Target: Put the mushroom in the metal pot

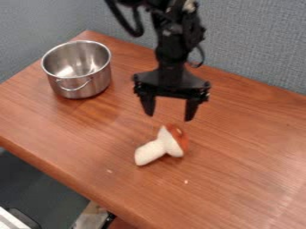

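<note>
The mushroom (pixel 160 146) lies on its side on the wooden table (pixel 72 125), cream stem toward the lower left and reddish-brown cap (pixel 178 136) toward the upper right. My gripper (pixel 170 109) hangs open just above and behind the cap, pointing down, with nothing between its fingers. One fingertip (pixel 192 114) stands near the cap; I cannot tell whether it touches. The metal pot (pixel 77 70) stands upright at the back left of the table, shiny and hollow, well apart from the gripper and the mushroom.
The table's front edge (pixel 107 204) runs diagonally well to the lower left of the mushroom. A grey wall rises behind the table. Black cables loop around the arm (pixel 167 27) above the gripper.
</note>
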You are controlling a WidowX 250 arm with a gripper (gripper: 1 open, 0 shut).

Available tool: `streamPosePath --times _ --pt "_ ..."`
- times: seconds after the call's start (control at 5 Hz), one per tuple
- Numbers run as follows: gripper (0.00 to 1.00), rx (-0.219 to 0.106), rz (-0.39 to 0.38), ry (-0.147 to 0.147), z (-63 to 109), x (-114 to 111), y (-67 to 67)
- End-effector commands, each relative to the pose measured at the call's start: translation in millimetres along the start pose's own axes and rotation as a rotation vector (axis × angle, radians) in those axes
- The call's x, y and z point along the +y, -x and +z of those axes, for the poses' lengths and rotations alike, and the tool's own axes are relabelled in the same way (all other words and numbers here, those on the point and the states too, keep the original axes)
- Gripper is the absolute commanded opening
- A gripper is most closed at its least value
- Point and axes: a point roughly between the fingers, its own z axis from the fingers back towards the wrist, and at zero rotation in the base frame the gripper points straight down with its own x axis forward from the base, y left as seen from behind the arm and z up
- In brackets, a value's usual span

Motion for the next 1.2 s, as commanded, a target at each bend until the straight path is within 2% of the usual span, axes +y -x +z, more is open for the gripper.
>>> streamPosePath --times 0.0,0.2,0.6,0.8,1.0 --pt "1.0 -0.036 -0.099 0.033 -1.7 17.7 10.3" --pt "1.0 -0.043 -0.19 0.047 -11.5 29.9 21.5" --pt "1.0 -0.076 -0.251 0.063 -29.9 0.4 33.9" --pt "1.0 -0.056 -0.218 0.015 -30.9 1.3 34.6" --pt "0.0 -0.038 -0.166 -0.029 -30.3 7.9 33.5"
